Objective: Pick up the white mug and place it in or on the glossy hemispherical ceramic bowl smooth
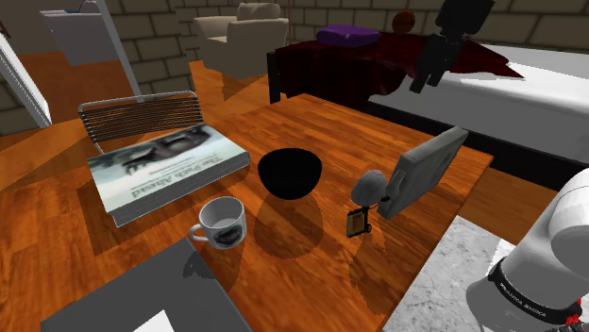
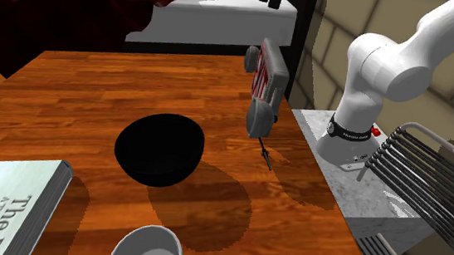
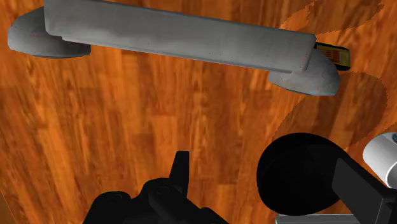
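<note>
The white mug stands upright on the wooden table, near its front edge, with a dark band printed on its side. The black glossy bowl sits just beyond it, to the shoulder view's right, and holds nothing. In the second exterior view the mug is at the bottom edge, below the bowl. My gripper hangs open high above the table's far right end, well away from both. Looking down along the gripper, I see the bowl and a sliver of the mug.
A tilted grey slab-like device on rounded feet stands right of the bowl, below the hand and off to one side. A thick book and a wire rack lie left. A bed with a dark red blanket lies behind, an armchair further back.
</note>
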Controlling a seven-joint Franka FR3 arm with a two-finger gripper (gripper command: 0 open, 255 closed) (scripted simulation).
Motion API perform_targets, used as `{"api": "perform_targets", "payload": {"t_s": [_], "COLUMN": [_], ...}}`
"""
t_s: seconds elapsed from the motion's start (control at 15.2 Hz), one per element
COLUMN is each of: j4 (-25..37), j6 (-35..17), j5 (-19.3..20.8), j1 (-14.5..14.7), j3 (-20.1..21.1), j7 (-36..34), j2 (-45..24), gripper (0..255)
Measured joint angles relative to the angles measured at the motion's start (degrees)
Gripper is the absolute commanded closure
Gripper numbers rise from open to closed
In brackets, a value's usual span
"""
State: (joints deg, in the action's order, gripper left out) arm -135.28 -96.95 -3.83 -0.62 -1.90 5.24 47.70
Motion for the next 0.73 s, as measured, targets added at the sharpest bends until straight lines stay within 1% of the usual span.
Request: {"api": "perform_targets", "payload": {"t_s": [0.07, 0.2, 0.46, 0.73], "j4": [0.0, -0.2, -0.4, 0.8], "j6": [0.0, -1.2, -5.1, -9.4], "j5": [0.0, -0.7, -2.6, -4.2], "j1": [0.0, 0.4, 1.6, 2.8], "j3": [0.0, 1.3, 5.2, 9.4], "j7": [0.0, -1.3, -5.1, -9.2], "j2": [0.0, -1.2, -6.0, -12.3], "gripper": [0, 0, 0, 0]}}
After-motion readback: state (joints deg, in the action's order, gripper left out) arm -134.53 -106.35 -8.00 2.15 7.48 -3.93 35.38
